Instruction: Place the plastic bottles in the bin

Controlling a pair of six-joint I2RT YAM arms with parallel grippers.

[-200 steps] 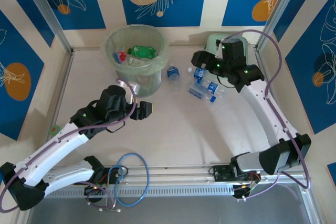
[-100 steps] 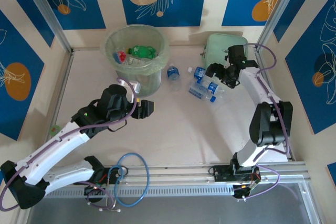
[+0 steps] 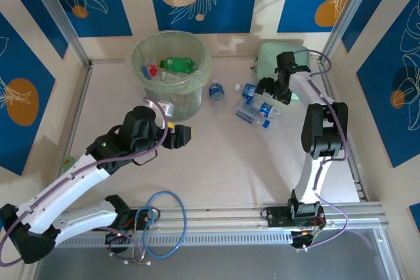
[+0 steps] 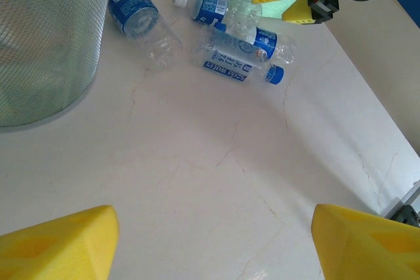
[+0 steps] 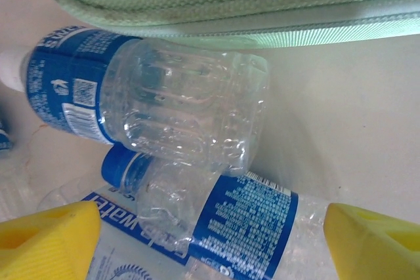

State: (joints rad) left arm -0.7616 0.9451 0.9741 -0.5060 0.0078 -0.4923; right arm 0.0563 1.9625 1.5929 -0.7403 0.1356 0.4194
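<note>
We see the bin (image 3: 202, 58) standing at the far left of the desk (image 3: 223, 168), with a green bottle (image 3: 177, 65) lying inside its liner among a few other items we cannot make out. Just right of the bin, close to its wall, a single clear bottle (image 3: 216, 91) with a blue label lies on its side. Farther right of the bin, a heap of bottles (image 3: 257, 108) with blue labels lies piled together. One has a white cap and one a blue cap. The heap lies against the mint green case (image 3: 279, 57), which sits well to the bin's right by the far wall.

The right gripper (image 3: 272, 91) hangs at the side of the heap away from the bin, its fingers spread wide. In its wrist view the yellow fingertips (image 5: 46, 240) stand at the two lower corners with the heap between and ahead of them. A crumpled bottle (image 5: 177, 109) lies across a labelled one, with the case's edge just beyond. Nothing is clamped, and we cannot tell whether a finger touches a bottle.

The left gripper (image 3: 186, 136) hovers on the near side of the bin, high above the desk, fingers apart and empty. Its wrist view shows bare desk between the fingertips. The single bottle and the heap lie well ahead, and the bin's wall is at the left.
</note>
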